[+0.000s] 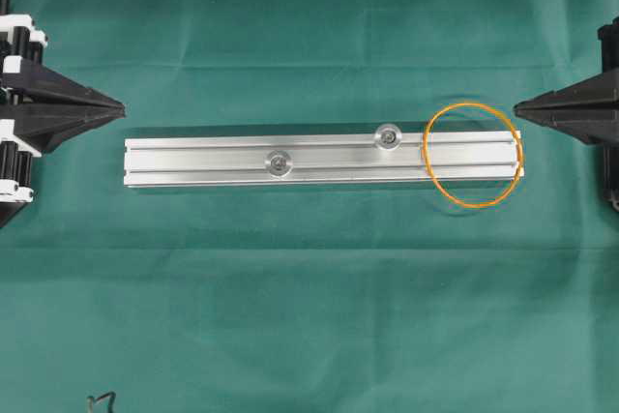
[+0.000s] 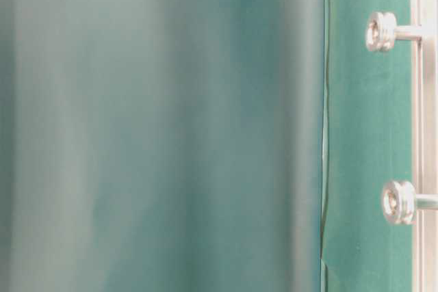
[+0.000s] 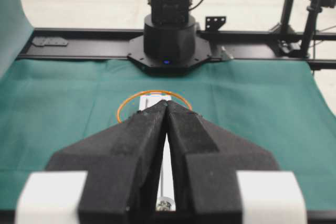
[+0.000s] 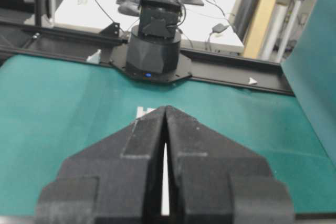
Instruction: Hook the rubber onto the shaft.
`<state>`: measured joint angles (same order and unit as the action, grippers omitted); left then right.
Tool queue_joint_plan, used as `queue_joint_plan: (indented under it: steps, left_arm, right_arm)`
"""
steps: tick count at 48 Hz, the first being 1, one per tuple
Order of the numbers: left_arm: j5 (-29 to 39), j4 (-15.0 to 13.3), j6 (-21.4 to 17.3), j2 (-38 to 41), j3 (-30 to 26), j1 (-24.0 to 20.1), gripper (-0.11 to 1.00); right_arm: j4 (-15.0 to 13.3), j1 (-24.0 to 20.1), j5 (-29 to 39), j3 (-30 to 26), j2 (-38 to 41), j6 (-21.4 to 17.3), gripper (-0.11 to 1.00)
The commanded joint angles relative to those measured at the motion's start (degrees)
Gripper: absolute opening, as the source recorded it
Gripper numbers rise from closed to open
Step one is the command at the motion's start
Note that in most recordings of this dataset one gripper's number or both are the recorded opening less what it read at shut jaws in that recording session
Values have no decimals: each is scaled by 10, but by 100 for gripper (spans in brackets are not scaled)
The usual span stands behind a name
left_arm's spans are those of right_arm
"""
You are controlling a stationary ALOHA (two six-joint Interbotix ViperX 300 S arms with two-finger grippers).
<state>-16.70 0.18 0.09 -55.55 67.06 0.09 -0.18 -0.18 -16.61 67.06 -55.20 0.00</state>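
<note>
The rubber (image 1: 474,155) is a thin orange loop lying flat across the right end of the silver rail (image 1: 319,161); it also shows as the rubber (image 3: 154,94) beyond my left fingertips. Two silver shafts stand on the rail: one shaft (image 1: 388,135) near the loop and another shaft (image 1: 280,162) toward the middle. My left gripper (image 1: 123,105) rests shut off the rail's left end, holding nothing. My right gripper (image 1: 516,107) rests shut just right of the loop, apart from it. In the table-level view the shafts (image 2: 382,31) (image 2: 399,202) stick out sideways from the rail.
Green cloth (image 1: 309,316) covers the table. A small dark wire scrap (image 1: 101,400) lies at the front left edge. The opposite arm's black base (image 3: 169,40) stands beyond the rail's far end; a raised green cloth fold (image 2: 164,128) fills most of the table-level view.
</note>
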Motion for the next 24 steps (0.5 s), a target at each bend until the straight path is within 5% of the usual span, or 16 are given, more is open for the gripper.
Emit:
queue_joint_plan:
  steps: [1,24]
  left_arm:
    - [20,14,-3,1,-23,-3,2]
    - [89,14,-1,-12,-37,-4,2]
  right_arm:
    - [2,1,-2,-10,4,-2,3]
    - [3,1,103,-44,-4,-6,3]
